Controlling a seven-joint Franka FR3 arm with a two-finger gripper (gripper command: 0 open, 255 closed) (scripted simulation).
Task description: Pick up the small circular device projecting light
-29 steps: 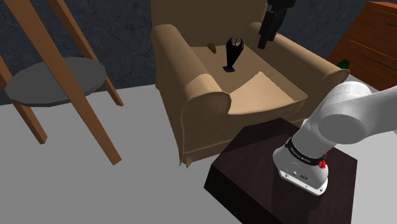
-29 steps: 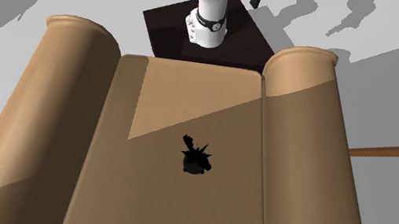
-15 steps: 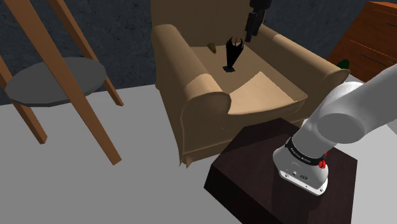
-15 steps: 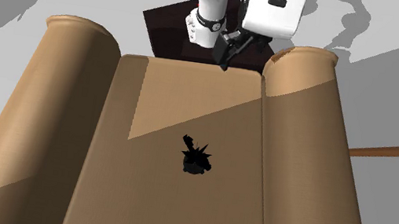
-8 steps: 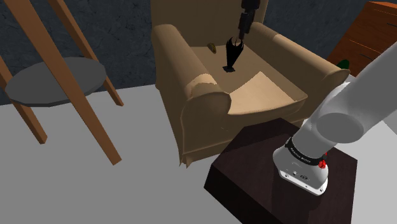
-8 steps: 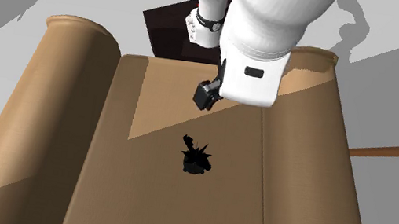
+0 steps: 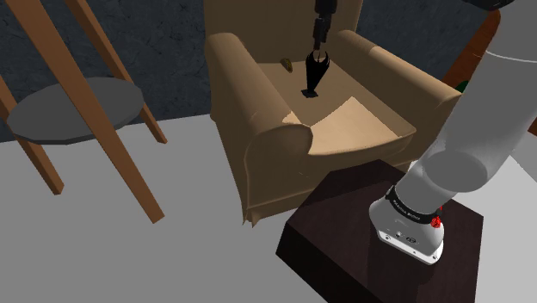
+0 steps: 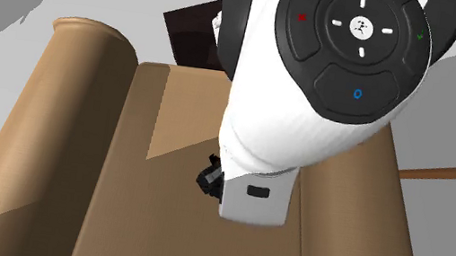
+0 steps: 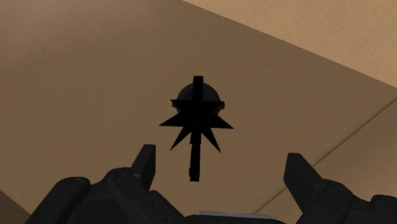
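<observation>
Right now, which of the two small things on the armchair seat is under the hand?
The black spiky device, right below the open hand; the tan item lies off by the backrest.

Arm [image 7: 482,129] reaching far forward; gripper [image 9: 221,164] pointing down, fingers [image 9: 145,162] apart.

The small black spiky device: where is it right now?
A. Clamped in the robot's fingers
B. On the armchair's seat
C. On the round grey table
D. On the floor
B: the black device stands on the tan armchair's seat, and the gripper hangs over it with its fingers apart, not clasping it.
</observation>
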